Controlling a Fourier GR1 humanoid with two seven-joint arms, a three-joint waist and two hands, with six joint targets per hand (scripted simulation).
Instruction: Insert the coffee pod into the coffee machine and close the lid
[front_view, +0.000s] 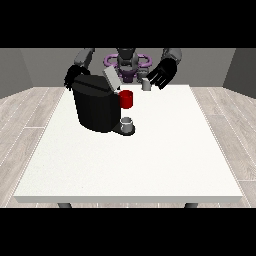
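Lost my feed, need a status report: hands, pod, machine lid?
Hand at view's right open beside the grey pod, not gripping. Other hand behind the coffee machine. Lid up.

Bare room: gray walls (30, 70), wood-plank floor (30, 110), white table (150, 160).

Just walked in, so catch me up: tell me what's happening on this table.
A robot stands behind the white table with a black coffee machine, its lid up. A small grey pod sits by the hand at the view's right, fingers spread. The other hand is behind the machine. A grey cup waits below.
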